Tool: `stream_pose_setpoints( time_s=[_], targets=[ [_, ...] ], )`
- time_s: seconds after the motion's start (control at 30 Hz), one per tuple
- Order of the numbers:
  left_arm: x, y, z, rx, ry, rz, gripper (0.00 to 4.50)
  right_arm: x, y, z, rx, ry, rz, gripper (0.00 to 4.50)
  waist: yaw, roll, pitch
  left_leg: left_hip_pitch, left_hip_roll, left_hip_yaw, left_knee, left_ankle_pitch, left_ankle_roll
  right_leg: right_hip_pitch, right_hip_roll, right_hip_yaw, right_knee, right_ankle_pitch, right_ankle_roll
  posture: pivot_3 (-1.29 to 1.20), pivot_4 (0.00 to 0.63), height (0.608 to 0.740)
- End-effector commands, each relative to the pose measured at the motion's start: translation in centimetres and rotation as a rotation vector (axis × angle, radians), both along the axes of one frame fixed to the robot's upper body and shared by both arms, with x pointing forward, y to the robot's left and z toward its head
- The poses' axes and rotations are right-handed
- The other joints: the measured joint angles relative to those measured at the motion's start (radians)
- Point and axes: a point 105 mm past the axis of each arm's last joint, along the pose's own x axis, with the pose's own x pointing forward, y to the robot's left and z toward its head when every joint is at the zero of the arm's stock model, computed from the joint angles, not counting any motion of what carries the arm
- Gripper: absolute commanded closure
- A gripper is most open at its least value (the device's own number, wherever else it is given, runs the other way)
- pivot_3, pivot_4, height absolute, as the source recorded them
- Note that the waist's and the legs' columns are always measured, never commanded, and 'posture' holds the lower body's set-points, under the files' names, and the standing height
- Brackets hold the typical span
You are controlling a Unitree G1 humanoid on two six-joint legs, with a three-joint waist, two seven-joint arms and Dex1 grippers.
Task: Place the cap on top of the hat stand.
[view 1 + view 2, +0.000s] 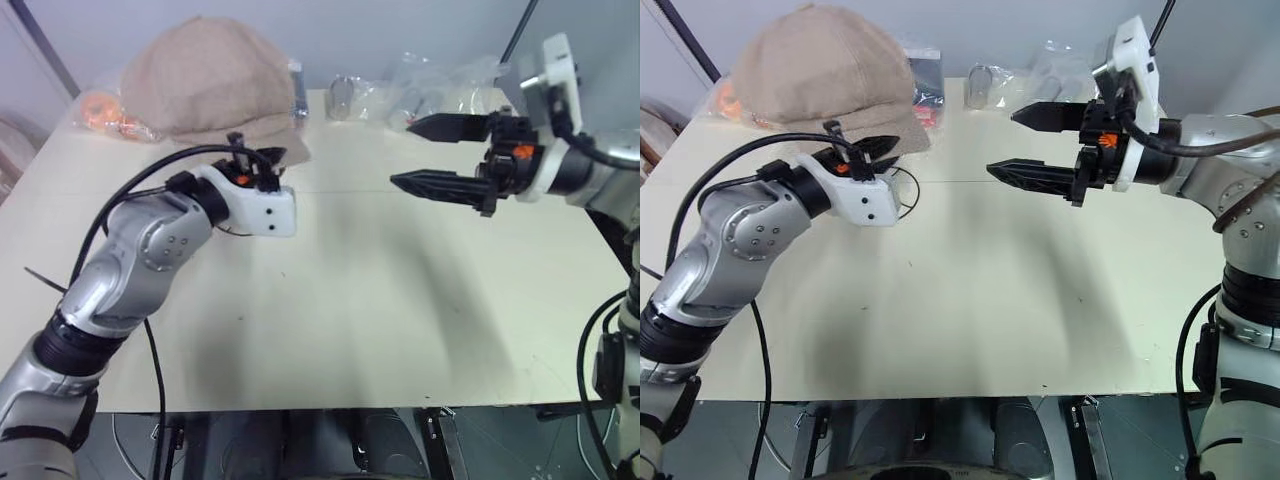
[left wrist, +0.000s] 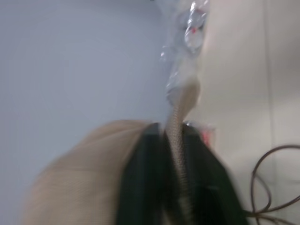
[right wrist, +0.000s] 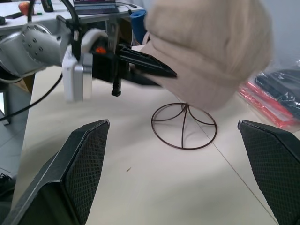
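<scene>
Cap point(image 1: 825, 75): soft beige-tan fabric with a coarse woven look; full, puffy rounded crown; short brim at its lower front edge, on the side facing the left pincer. It sits at the far left of the surface, raised off it on top of the hat stand.
Hat stand point(image 3: 184, 125): thin dark brown wire; round looped base flat on the surface, with wire spokes rising to a slim stem. The top is hidden inside the cap.
Left pincer point(image 1: 876, 146): black fingers drawn together, clamped on the brim of the cap; in the left wrist view a strip of tan fabric runs between the two fingers. White wrist housing just behind, with a black cable looping over the arm.
Right pincer point(image 1: 1025, 142): black fingers point(image 3: 84, 164) spread wide apart, holding nothing; raised over the surface to the right of the cap and well apart from it, pointing toward it.
Surface point(image 1: 380, 300): pale cream tabletop, bare in its middle.
Clear plastic bags point(image 1: 440, 85): along the far edge, behind the right pincer; contents too small to tell.
Orange packet point(image 1: 100, 112): at the far left edge, just beside the cap.
</scene>
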Motion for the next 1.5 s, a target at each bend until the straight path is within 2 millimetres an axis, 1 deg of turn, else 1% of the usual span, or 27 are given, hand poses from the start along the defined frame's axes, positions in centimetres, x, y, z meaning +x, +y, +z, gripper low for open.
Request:
stream_pose_setpoints(
  time_s=[0.03, 0.23, 0.33, 0.43, 0.5, 0.57, 0.7, 0.77, 0.9, 1.03, 1.13, 1.3, 1.5],
  targets=[
    [-0.6, 1.6, 1.1, -0.029, -0.055, 0.005, 4.46, 0.4, -0.3, 0.7, 0.011, -0.036, -0.021, 0.0, 0.0, 0.0, 0.0, 0.0, 0.0, 0.0, 0.0, 0.0, 0.0, 0.0, 0.0, 0.0, 0.0, 0.0, 0.0, 0.0, 0.15, 0.74],
    [-1.6, 5.2, 1.4, 0.007, -0.142, -0.024, 4.46, 1.3, -0.4, 0.5, 0.002, -0.037, -0.036, 0.0, -0.005, 0.0, 0.0, 0.0, 0.001, 0.0, 0.0, 0.0, 0.0, -0.001, -0.001, 0.0, 0.001, 0.0, 0.0, 0.0, 0.15, 0.74],
    [-2.5, 6.5, 1.9, 0.003, -0.195, -0.096, 4.46, 1.6, -0.4, 0.4, -0.001, -0.043, -0.038, 0.0, -0.004, 0.0, 0.0, 0.0, 0.001, 0.0, -0.001, 0.0, 0.0, -0.002, -0.001, 0.0, 0.001, 0.0, 0.0, 0.0, 0.15, 0.74],
    [-2.9, 7.8, 2.2, -0.013, -0.225, -0.168, 4.46, 1.8, -0.2, 0.3, -0.01, -0.047, -0.034, 0.0, 0.0, 0.0, 0.0, 0.0, 0.002, 0.0, 0.0, 0.0, 0.0, -0.002, -0.002, 0.0, 0.0, 0.0, 0.0, 0.0, 0.15, 0.74],
    [-2.8, 9.0, 2.3, -0.023, -0.22, -0.195, 4.46, 1.9, -0.1, 0.2, -0.022, -0.052, -0.028, 0.0, 0.0, 0.0, 0.0, 0.0, 0.002, 0.0, 0.0, 0.0, 0.0, -0.001, -0.002, 0.0, 0.0, 0.0, 0.0, 0.0, 0.15, 0.74],
    [-2.4, 9.8, 2.4, -0.021, -0.208, -0.227, 4.46, 2.0, -0.1, 0.1, -0.028, -0.056, -0.025, 0.0, 0.001, 0.0, 0.0, 0.0, 0.002, 0.001, 0.0, 0.0, 0.0, -0.001, -0.002, 0.0, 0.0, 0.0, 0.0, 0.0, 0.15, 0.74],
    [-2.3, 10.4, 2.5, 0.03, -0.208, -0.31, 4.46, 2.2, -0.2, 0.4, -0.026, -0.063, -0.022, 0.0, -0.001, 0.0, 0.0, 0.0, 0.001, 0.002, 0.0, 0.0, 0.0, -0.001, -0.002, -0.001, 0.0, 0.0, 0.0, 0.0, 0.15, 0.74],
    [-2.4, 10.7, 2.4, 0.047, -0.204, -0.341, 4.46, 1.8, -0.1, 0.5, -0.017, -0.059, 0.001, 0.0, -0.001, 0.0, 0.0, 0.0, 0.0, 0.002, 0.0, 0.0, 0.0, -0.002, -0.002, -0.001, 0.0, 0.0, 0.0, 0.0, 0.15, 0.74],
    [-2.9, 11.3, 1.2, 0.084, -0.178, -0.388, 4.46, 0.5, 0.1, 1.2, 0.02, -0.032, 0.08, 0.0, -0.005, 0.0, 0.0, -0.001, 0.001, 0.003, -0.001, 0.0, 0.0, -0.002, -0.002, -0.001, 0.0, 0.0, 0.0, 0.0, 0.15, 0.74],
    [-3.5, 11.3, -0.4, 0.113, -0.141, -0.438, 4.46, 0.3, 0.2, 1.2, 0.021, -0.023, 0.09, 0.0, -0.004, 0.0, 0.0, 0.0, 0.001, 0.003, 0.0, 0.0, 0.0, -0.002, -0.002, -0.001, 0.001, 0.0, 0.0, 0.0, 0.15, 0.74],
    [-3.6, 11.7, -0.6, 0.115, -0.132, -0.432, 4.46, 0.3, 0.1, 1.1, 0.012, -0.014, 0.098, 0.0, -0.004, 0.0, 0.0, 0.0, 0.001, 0.003, 0.0, 0.0, 0.0, -0.002, -0.002, -0.001, 0.001, 0.0, 0.0, 0.0, 0.15, 0.74],
    [-4.1, 12.7, -0.9, 0.129, -0.117, -0.422, 4.46, -0.2, 0.3, 1.8, 0.038, -0.004, 0.138, 0.0, -0.005, 0.001, 0.0, 0.0, 0.001, 0.003, 0.0, 0.0, 0.0, -0.002, -0.002, -0.001, 0.001, 0.0, 0.0, 0.0, 0.15, 0.74],
    [-4.5, 13.0, -1.5, 0.137, -0.096, -0.424, 4.46, 0.0, 0.5, 1.7, 0.041, -0.007, 0.141, 0.0, -0.007, 0.001, 0.0, 0.0, 0.001, 0.003, -0.001, 0.0, 0.0, -0.002, -0.002, 0.0, 0.001, 0.0, 0.0, 0.0, 0.15, 0.74]
  ],
)
